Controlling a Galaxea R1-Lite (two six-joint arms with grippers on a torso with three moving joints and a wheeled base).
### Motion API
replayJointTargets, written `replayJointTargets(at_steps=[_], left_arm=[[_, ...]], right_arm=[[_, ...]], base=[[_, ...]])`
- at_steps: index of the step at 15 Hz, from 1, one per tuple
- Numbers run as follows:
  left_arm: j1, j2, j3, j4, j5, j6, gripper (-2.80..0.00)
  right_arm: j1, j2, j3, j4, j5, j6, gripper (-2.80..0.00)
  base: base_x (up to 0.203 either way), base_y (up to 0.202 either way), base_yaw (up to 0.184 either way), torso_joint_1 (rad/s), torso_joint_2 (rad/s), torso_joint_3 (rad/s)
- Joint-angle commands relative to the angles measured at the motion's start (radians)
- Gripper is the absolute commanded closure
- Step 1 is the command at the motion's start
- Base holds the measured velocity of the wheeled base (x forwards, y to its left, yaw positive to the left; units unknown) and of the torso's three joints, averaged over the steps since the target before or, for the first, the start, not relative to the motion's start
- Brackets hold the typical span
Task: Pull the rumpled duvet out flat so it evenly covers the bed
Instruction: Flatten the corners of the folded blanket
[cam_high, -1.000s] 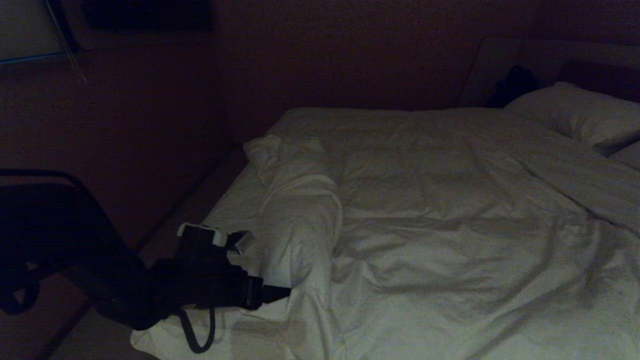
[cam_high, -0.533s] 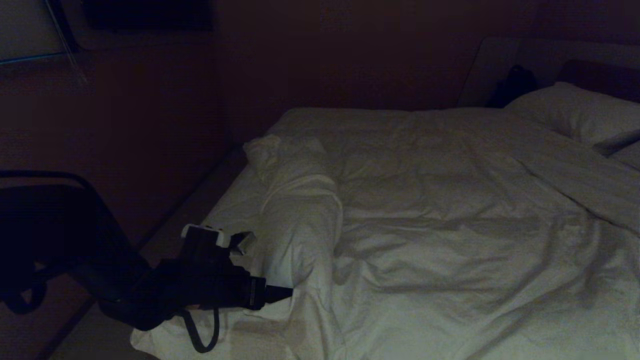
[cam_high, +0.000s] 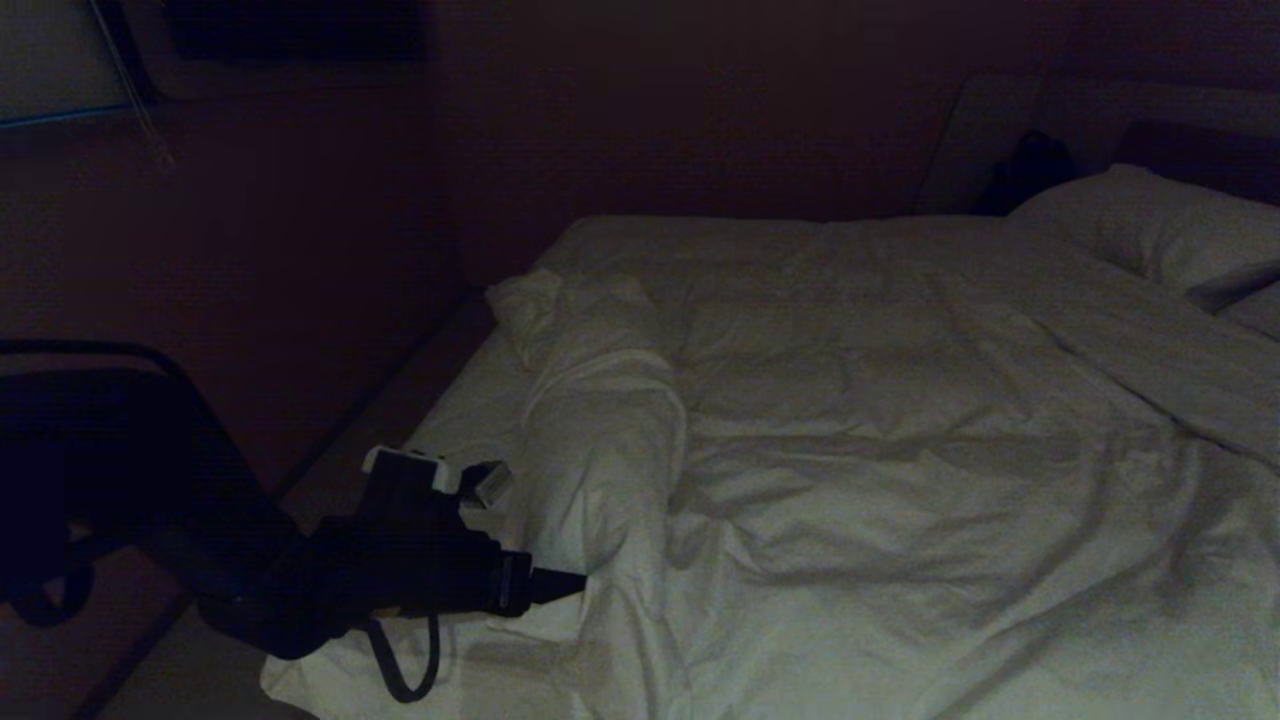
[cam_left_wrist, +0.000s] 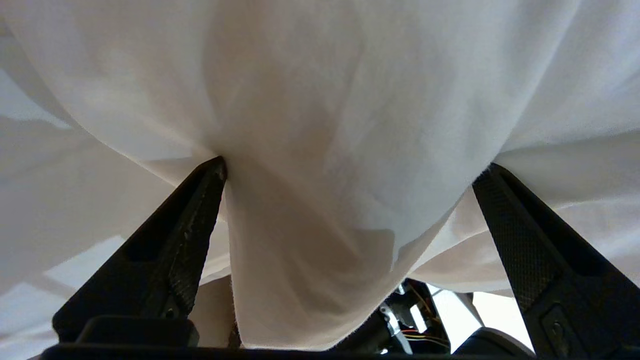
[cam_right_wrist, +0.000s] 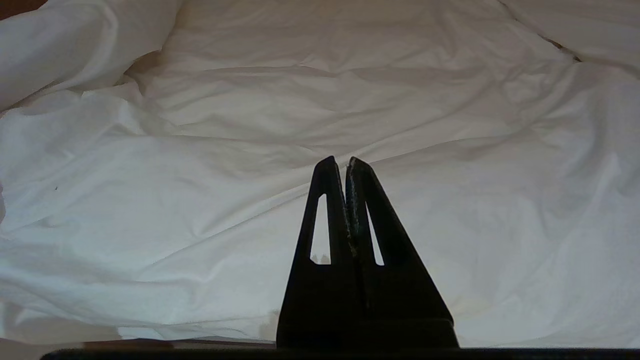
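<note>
White and puffy, the quilted duvet (cam_high: 900, 450) lies wrinkled across most of the wide low bed (cam_high: 470, 400), with one long rumpled fold (cam_high: 600, 440) bunched up along its left side. Beyond that fold I can see a strip of thinner white fitted sheet (cam_high: 455, 410) left bare at the mattress edge. A plump white pillow (cam_high: 1160, 225) sits at the far right, against the dark headboard (cam_high: 1200, 150).

My left gripper (cam_high: 560, 585) is low at the near left corner, its tip pressed against the foot of the rumpled fold. From the left wrist camera I see its black fingers (cam_left_wrist: 185, 235) spread wide, with a hanging bulge of white cloth between them; both fingertips touch the fabric, but nothing is clamped.

My right gripper (cam_right_wrist: 340, 162) is out of the head camera's sight. Its own wrist camera shows the two black fingers pressed together, empty, poised over the creased duvet surface.
</note>
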Motion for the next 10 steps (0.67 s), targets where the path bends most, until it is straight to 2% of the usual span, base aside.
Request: replayJointTargets(at_steps=[1, 7, 8, 10], left_arm=[[0.0, 0.0, 0.0, -0.004, -0.003, -0.003, -2.8], [0.0, -0.005, 0.002, -0.004, -0.003, -0.004, -2.8], [0.0, -0.005, 0.002, -0.004, -0.003, -0.004, 0.0], [0.0, -0.01, 0.003, -0.006, -0.003, -0.003, 0.0]], right_arm=[[0.0, 0.0, 0.0, 0.0, 0.0, -0.001, 0.0], [0.0, 0.0, 0.0, 0.0, 0.0, -0.001, 0.0], [0.0, 0.0, 0.0, 0.0, 0.0, -0.001, 0.0], [0.0, 0.0, 0.0, 0.0, 0.0, -0.001, 0.0]], base=[[0.0, 0.0, 0.0, 0.0, 0.0, 0.0], [0.0, 0.0, 0.0, 0.0, 0.0, 0.0], [0.0, 0.0, 0.0, 0.0, 0.0, 0.0], [0.0, 0.0, 0.0, 0.0, 0.0, 0.0]])
